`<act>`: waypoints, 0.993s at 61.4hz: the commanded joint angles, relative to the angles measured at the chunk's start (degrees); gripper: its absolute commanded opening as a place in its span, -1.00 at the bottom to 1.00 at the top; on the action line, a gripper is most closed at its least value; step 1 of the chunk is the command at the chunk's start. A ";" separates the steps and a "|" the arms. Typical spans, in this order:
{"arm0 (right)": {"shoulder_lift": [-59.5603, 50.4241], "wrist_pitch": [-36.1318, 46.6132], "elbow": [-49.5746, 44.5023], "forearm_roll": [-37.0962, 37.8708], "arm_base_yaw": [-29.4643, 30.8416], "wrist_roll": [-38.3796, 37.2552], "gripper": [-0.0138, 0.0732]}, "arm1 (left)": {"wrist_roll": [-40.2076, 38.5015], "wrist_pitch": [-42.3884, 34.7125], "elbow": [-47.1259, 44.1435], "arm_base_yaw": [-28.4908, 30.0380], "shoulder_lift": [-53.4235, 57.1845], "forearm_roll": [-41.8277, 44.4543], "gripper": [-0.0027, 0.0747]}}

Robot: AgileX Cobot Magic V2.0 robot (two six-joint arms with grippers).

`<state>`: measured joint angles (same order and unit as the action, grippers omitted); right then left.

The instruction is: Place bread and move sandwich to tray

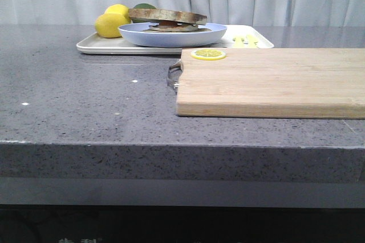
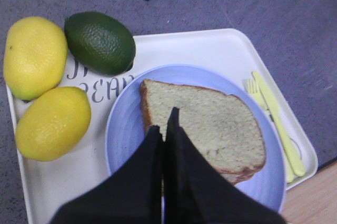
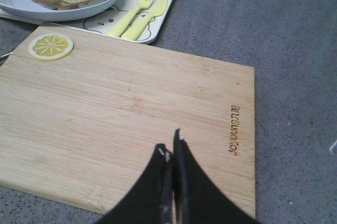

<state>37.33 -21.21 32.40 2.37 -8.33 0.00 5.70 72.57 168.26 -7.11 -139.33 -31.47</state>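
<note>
Directly beneath the left tool (image 2: 164,129), whose two dark fingers are pressed together with nothing between them, the bread (image 2: 205,126) lies as the top slice of the sandwich (image 1: 167,19) on the blue plate (image 2: 124,140). That plate sits on the tray (image 2: 210,45), beside two lemons (image 2: 50,121) and an avocado (image 2: 100,42), with a yellow fork and knife (image 2: 274,121) on the tray's far side from them. Both parts of the job therefore look finished: the slice is placed, and the plate is on the tray. The right tool (image 3: 171,153) hangs over the cutting board (image 3: 137,124), its fingers likewise closed and empty; ahead of it the board carries only a lemon slice (image 3: 51,46). What seems left, at most, is for the arms to pull back from the worktop (image 1: 85,100).
</note>
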 commanded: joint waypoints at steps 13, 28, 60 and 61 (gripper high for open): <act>0.19 4.74 1.63 0.70 0.22 0.00 -0.93 | -3.82 0.73 5.74 -10.26 8.67 11.40 -0.98; 0.19 4.74 1.63 0.70 0.22 0.00 -0.93 | -6.50 0.73 -8.43 -21.50 19.04 29.52 -0.98; 0.19 4.74 1.63 0.70 0.22 0.00 -0.93 | -13.19 -0.64 -53.92 -21.72 46.80 48.62 -0.98; 0.19 4.74 1.63 0.70 0.22 0.00 -0.93 | -13.30 -0.94 -55.20 -21.34 47.68 48.77 -0.98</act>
<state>37.33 -21.21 32.40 2.37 -8.33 0.00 -5.52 73.03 118.21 -30.03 -98.67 13.14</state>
